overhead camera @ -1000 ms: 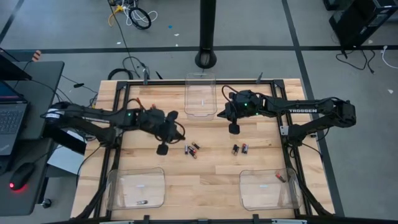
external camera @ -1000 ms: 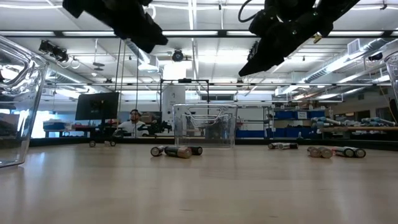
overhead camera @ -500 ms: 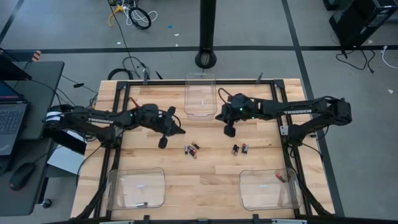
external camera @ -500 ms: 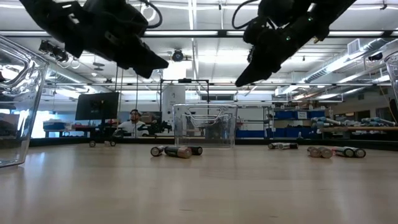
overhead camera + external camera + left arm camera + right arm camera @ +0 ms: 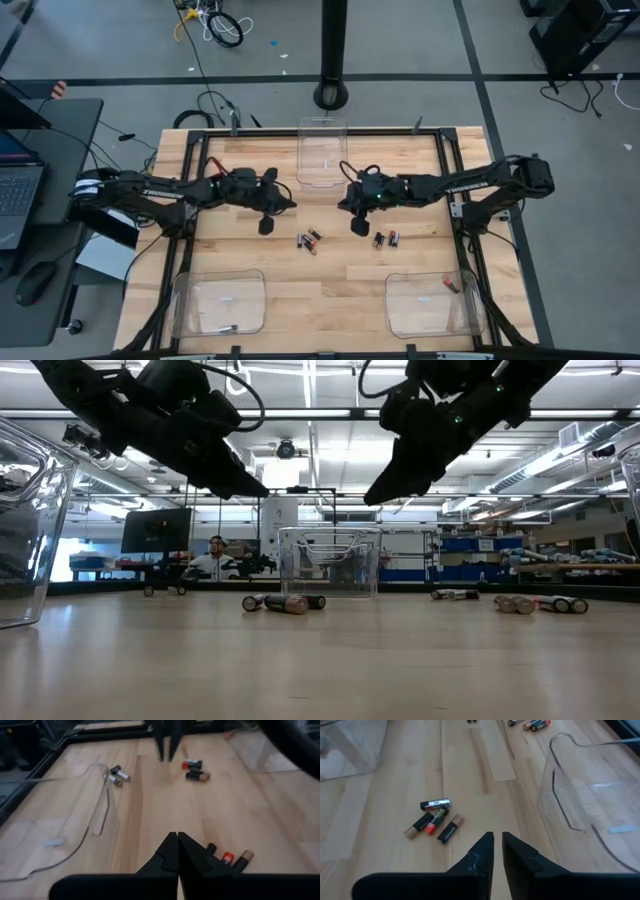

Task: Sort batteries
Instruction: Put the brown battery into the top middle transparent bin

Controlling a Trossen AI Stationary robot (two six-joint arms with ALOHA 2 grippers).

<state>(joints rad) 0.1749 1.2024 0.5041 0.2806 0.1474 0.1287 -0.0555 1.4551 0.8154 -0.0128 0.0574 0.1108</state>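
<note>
Between our two arms, mid-table: loose batteries [image 5: 308, 240] to sort.
We judge them light, hard and apt to roll, best pinched across the middle; right gripper [image 5: 497, 841] hangs above them with a narrow gap, left gripper [image 5: 177, 841] pressed closed and empty; beyond, "TROSSEN" on the right arm [image 5: 466, 182].

A: Room notes. Grey floor [image 5: 120, 50] is surrounding the wooden table [image 5: 330, 275]; dark tape lines are crossing it. A black pole base [image 5: 331, 95] is standing just behind the table, with cables [image 5: 222, 25] lying farther back.

B: A desk with a laptop [image 5: 20, 190] and mouse [image 5: 35, 283] is sitting beside it. Ceiling strip lights [image 5: 560, 460] are glowing; a person [image 5: 214, 557] is sitting at a far monitor [image 5: 156, 530].
</note>
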